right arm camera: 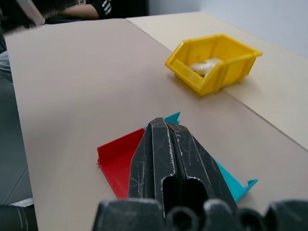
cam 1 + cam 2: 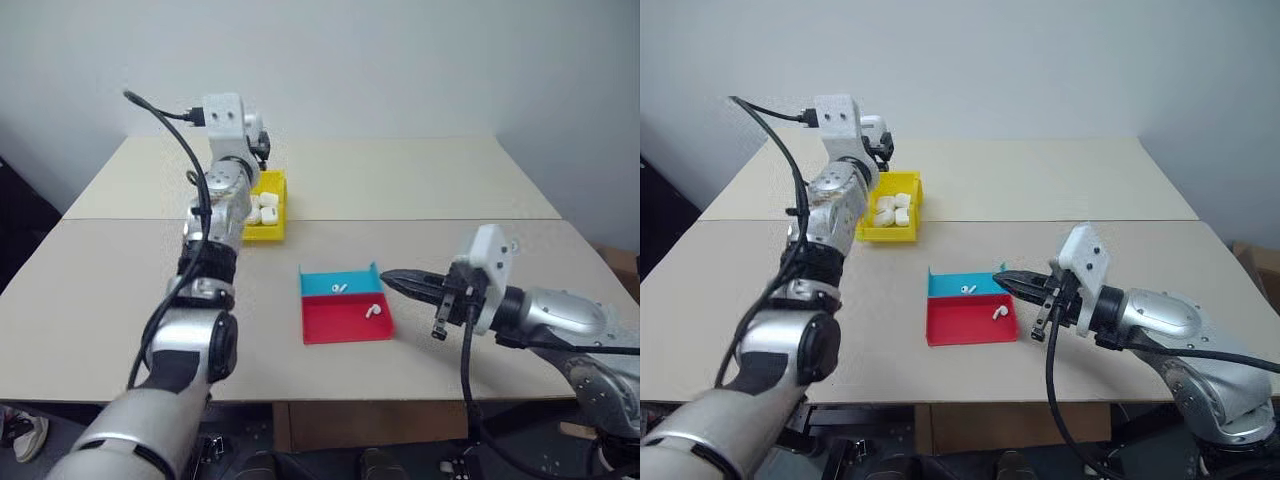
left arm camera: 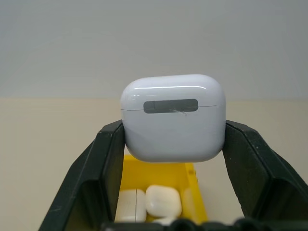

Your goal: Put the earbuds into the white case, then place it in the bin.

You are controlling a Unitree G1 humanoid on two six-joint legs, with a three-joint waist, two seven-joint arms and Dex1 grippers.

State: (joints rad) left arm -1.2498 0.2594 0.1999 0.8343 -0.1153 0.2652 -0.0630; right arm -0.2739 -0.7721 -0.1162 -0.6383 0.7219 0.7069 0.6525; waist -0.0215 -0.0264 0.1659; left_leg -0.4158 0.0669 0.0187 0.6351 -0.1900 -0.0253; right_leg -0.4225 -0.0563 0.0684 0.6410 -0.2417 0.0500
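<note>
Left claw [image 3: 173, 144] is clamped on the small glossy white rounded plastic case [image 3: 173, 118], lid closed and uppermost, long axis running across from finger to finger, held above the bright yellow rectangular plastic bin [image 2: 268, 212]. The bin already holds several white cases. Right claw [image 2: 392, 277] is clenched on nothing, just beside the flat blue-and-red tray [image 2: 340, 318]. 2 tiny white earbuds [image 2: 373, 311] lie in that tray on the beige table [image 2: 450, 180].
</note>
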